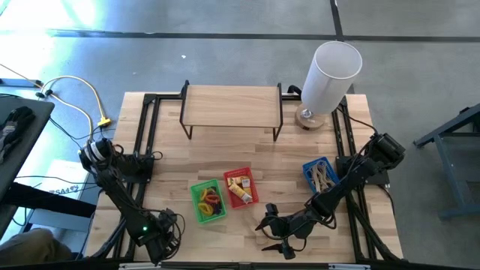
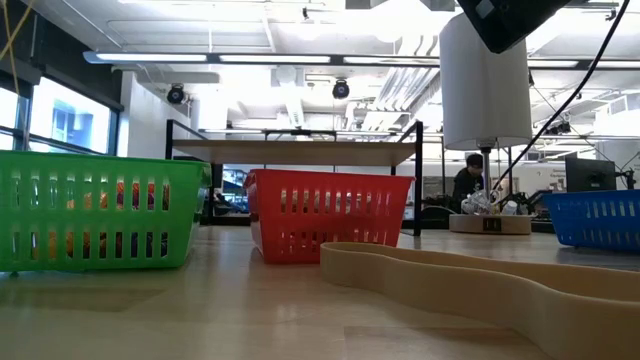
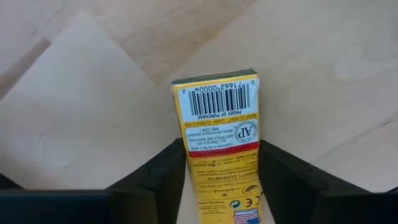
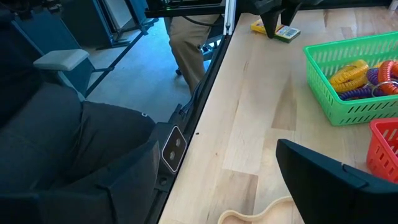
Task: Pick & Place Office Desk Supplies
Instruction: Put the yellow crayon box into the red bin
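A yellow packet [image 3: 217, 118] with a barcode lies flat on the wooden table near its front left corner. My left gripper [image 3: 222, 146] points straight down over it, shut on it; it also shows in the high view [image 1: 161, 238] and far off in the right wrist view [image 4: 273, 18]. My right gripper [image 1: 274, 232] hovers open near the front edge, right of the middle. A tan rubber-band loop [image 2: 480, 280] lies on the table under it. A green basket [image 1: 208, 202] holds coloured rings. A red basket [image 1: 240, 187] holds yellow packets. My left gripper pinches the packet's two long sides [image 3: 188, 163] between its two fingers, coming from above and lying across the packet. The barcode end [image 3: 217, 99] sticks out beyond the fingers. The packet rests flat on the table.
A blue basket [image 1: 320, 174] with tan bands stands at the right. A wooden shelf [image 1: 231, 105] and a tall white cylinder [image 1: 330, 71] stand at the back. A person [image 4: 186, 37] sits beyond the table's edge; another [image 2: 468, 178] sits far behind.
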Motion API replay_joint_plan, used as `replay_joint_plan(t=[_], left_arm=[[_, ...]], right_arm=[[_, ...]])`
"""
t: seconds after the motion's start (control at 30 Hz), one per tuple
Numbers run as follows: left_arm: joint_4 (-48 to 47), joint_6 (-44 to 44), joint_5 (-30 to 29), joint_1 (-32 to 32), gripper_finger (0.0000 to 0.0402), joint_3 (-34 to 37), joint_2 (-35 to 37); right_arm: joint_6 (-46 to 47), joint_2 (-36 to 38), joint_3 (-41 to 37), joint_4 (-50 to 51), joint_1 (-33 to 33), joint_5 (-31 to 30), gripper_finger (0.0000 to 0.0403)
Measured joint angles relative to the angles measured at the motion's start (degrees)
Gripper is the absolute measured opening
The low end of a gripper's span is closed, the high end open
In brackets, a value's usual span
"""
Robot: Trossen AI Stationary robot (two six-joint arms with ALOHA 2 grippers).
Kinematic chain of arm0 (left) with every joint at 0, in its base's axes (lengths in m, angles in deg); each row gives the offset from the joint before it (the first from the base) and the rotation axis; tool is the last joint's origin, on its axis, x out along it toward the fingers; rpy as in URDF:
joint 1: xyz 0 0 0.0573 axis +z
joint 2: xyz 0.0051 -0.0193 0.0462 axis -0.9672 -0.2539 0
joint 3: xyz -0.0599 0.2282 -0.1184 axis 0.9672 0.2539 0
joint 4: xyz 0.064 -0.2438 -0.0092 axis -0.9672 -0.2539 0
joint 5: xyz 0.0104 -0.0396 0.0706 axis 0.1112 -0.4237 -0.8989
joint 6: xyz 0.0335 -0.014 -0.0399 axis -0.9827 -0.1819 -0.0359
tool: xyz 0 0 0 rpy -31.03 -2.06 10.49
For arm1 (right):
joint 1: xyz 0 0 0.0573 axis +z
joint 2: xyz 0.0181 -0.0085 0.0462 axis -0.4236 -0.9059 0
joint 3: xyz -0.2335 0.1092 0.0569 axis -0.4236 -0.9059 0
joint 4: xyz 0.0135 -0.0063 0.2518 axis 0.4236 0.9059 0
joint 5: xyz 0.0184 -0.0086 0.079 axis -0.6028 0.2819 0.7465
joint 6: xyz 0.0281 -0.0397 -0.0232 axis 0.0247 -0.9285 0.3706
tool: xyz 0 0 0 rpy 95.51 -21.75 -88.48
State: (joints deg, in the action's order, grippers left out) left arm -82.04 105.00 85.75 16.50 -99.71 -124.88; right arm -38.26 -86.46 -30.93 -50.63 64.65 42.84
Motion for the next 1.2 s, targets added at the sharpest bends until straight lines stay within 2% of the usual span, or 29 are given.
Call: replay_joint_plan(t=[0.07,0.13,0.33,0.53,0.63,0.77,0.9,1.03,1.2], left_arm=[[0.06,-0.64,-1.3,-0.13,0.0159,0.07,0.49],[0.69,-1.01,-5.01,-0.75,0.0149,0.12,1.22],[4.54,-5.46,-15.34,-1.38,0.016,0.15,5.3],[15.97,-19.42,-26.28,-1.28,0.0162,0.15,9.59],[22.37,-28.25,-29.1,-0.07,0.0162,0.13,10.36],[30.53,-39.77,-28.75,3.39,0.0162,0.11,10.36],[35.88,-50.23,-25.08,9.04,0.0162,0.07,10.36],[42.35,-60.87,-19.19,17.16,0.0162,0.04,10.36],[47.28,-69.72,-14.11,27.35,0.0163,0.04,10.36]], right_arm=[[0.0,0.0,0.01,0.0,0.01,0.0,0.0311],[0.0,0.0,-0.01,0.0,0.01,-0.02,0.0311],[0.0,0.0,-0.01,-0.01,0.01,-0.02,0.0311],[0.0,0.0,0.0,-0.02,0.01,-0.15,0.0311],[0.0,0.0,-0.01,-0.02,0.0,-0.16,0.0311],[0.0,0.0,0.01,-0.35,0.01,-0.15,0.0311],[0.0,0.0,0.01,-0.87,0.01,-0.07,0.0311],[0.0,0.0,0.0,-0.9,-0.01,-0.07,0.0311],[0.0,0.0,-0.01,-0.9,0.01,0.01,0.0311]])
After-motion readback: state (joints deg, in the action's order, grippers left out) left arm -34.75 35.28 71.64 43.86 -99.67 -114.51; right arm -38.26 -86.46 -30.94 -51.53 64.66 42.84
